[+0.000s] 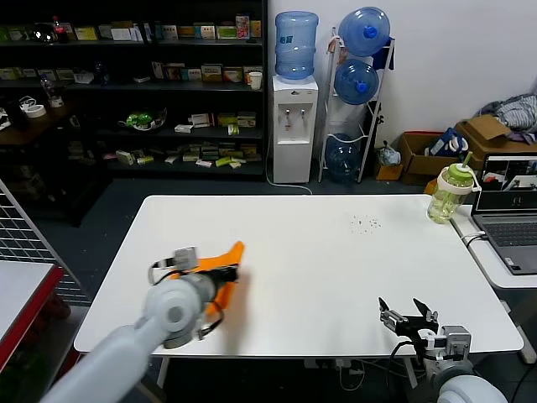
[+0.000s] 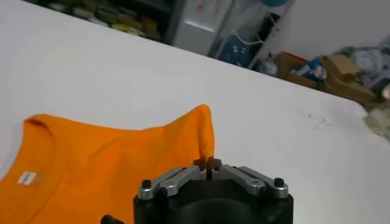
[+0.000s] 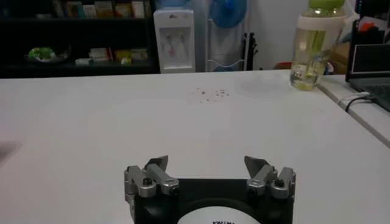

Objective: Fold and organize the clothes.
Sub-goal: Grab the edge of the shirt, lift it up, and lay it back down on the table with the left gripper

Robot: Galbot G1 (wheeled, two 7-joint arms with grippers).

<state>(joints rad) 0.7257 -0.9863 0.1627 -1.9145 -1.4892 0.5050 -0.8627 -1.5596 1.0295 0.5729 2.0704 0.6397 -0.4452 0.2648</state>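
On the white table [image 1: 319, 269], toward its front left corner, we see a bright orange T-shirt [image 2: 91, 164] lying partly flat, its neckline and a small white label showing in the left wrist view. Our left gripper [image 2: 208, 163] has its fingertips pressed together, pinching a raised point of the shirt's fabric so that it peaks upward from the tabletop. Our right gripper [image 3: 207, 167] waits at the table's front right edge, well apart from the shirt, its fingers [image 3: 157, 165] spread wide and holding nothing. Near the table's far right corner stands a green-lidded bottle [image 1: 448, 193].
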